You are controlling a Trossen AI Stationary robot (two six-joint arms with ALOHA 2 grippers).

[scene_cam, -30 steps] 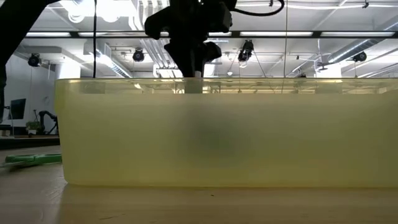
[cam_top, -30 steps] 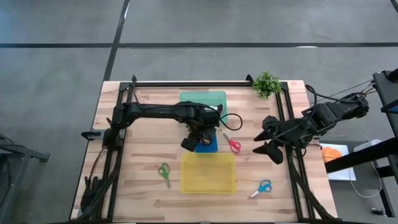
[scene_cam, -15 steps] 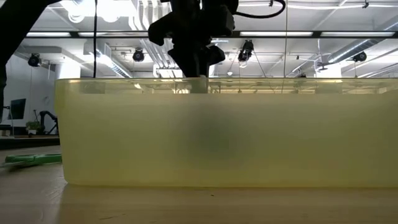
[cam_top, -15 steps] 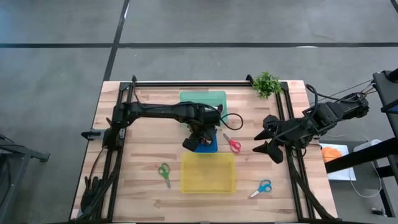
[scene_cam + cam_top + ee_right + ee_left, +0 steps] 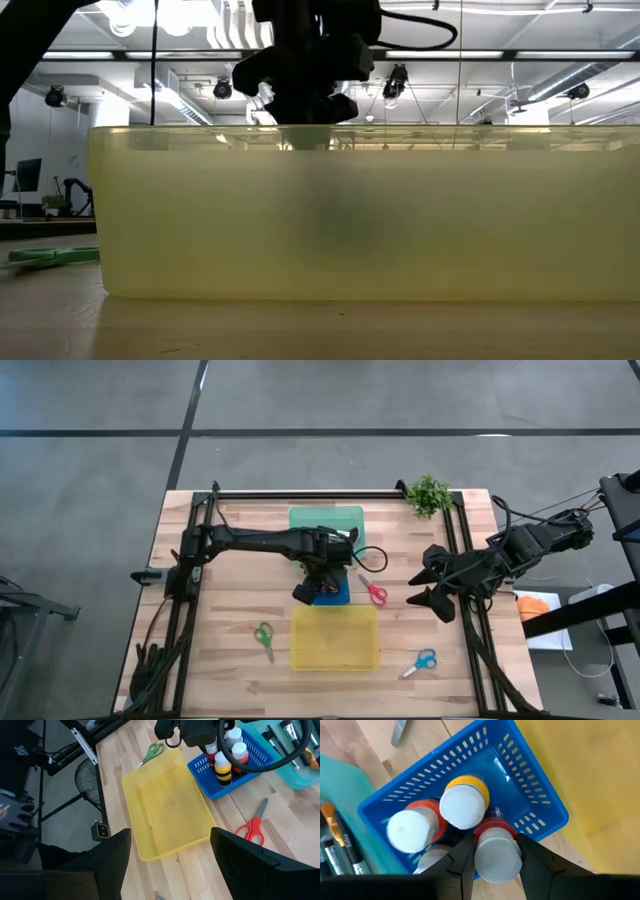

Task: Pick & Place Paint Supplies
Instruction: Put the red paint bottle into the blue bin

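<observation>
My left gripper point(image 5: 318, 584) hangs over the blue tray point(image 5: 334, 596) at mid-table and is shut on a red paint bottle with a white cap point(image 5: 496, 853). Three more white-capped bottles, one yellow point(image 5: 463, 804), one red and one partly hidden by my left gripper, stand upright on the blue tray's floor point(image 5: 492, 767). Black-handled brushes point(image 5: 337, 847) lie in the teal tray point(image 5: 326, 520). Red scissors point(image 5: 373, 590), green scissors point(image 5: 264, 637) and blue scissors point(image 5: 421, 661) lie flat on the wood. My right gripper point(image 5: 428, 586) waits open at the table's right side. My left gripper pinches the red bottle by its upper body just below the white cap point(image 5: 490, 827), one finger point(image 5: 462, 857) on each side. The fingers come from above, pointing down. The bottle stays upright inside the blue tray; its base is hidden, so whether it rests on the floor I cannot tell.
The yellow tray point(image 5: 335, 637) sits just near of the blue tray and fills the low view point(image 5: 350, 215). A small leafy plant point(image 5: 429, 493) stands at the far right corner. Dark arm frames run along both sides of the table. Bare wood lies at near left.
My left gripper has come down a little toward the blue tray, carrying the bottle with it; in the low view its body now sits lower behind the yellow tray's rim. The right arm has kept still.
</observation>
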